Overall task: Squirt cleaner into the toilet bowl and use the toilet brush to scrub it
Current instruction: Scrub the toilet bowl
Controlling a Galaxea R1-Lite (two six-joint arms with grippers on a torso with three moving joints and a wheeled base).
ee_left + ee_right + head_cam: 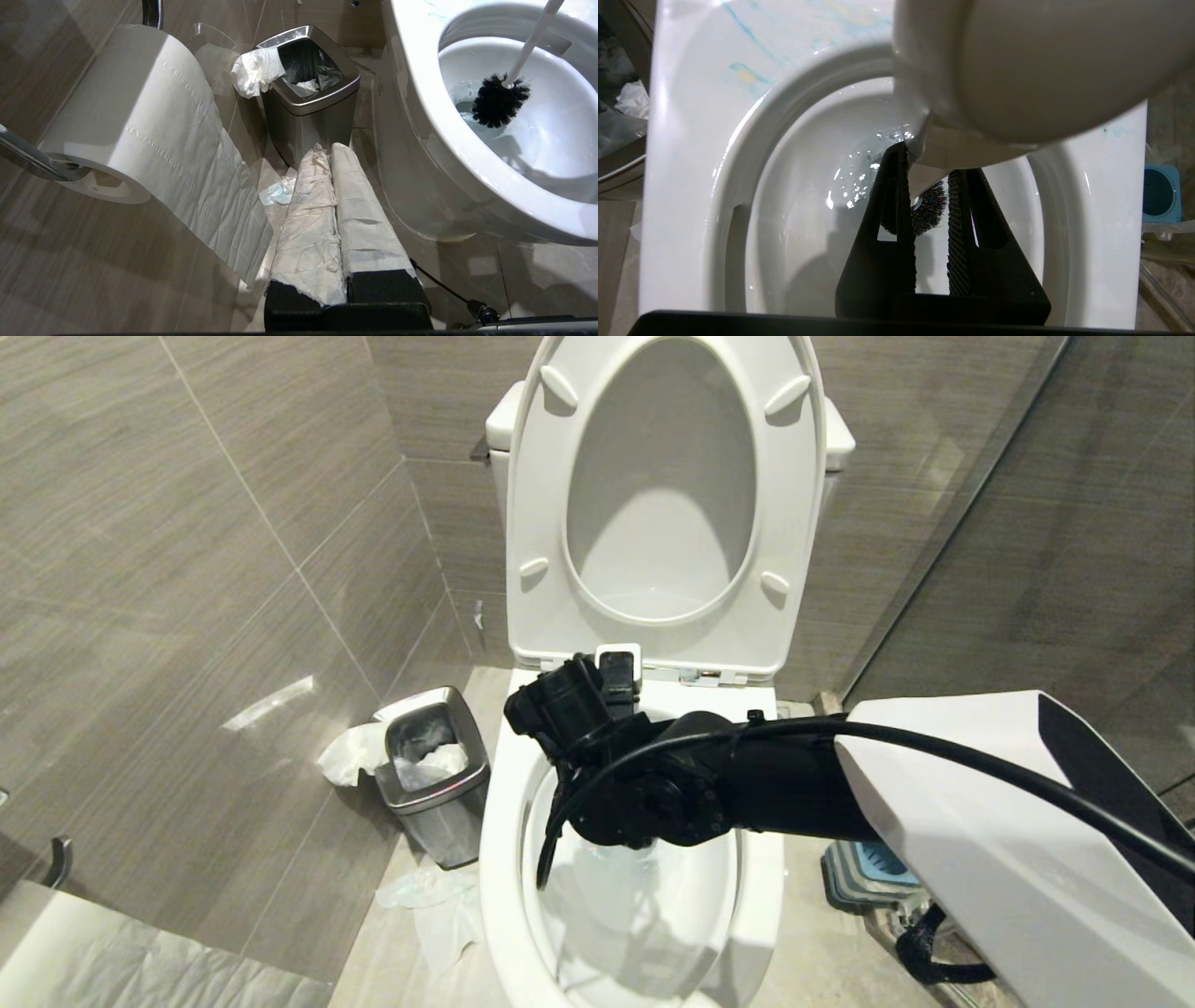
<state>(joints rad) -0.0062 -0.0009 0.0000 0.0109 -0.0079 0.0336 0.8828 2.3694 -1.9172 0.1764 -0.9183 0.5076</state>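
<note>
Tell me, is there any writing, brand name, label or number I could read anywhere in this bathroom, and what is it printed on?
None: no word, brand or number can be read in any view.
Toilet bowl: plain white, only faint blue smears on its rim.
Steel bin: no visible label.
Toilet paper roll: blank.
Blue holder: no text shows.
Toilet brush: unmarked.

Over the bowl: my right arm [775, 784] fills the space above the toilet bowl [499, 859].
Behind: raised seat [532, 523] blocks me.
My left: steel bin [439, 784] just beside the bowl, narrow gap.
My right: striped holder [864, 877] on the floor.
</note>
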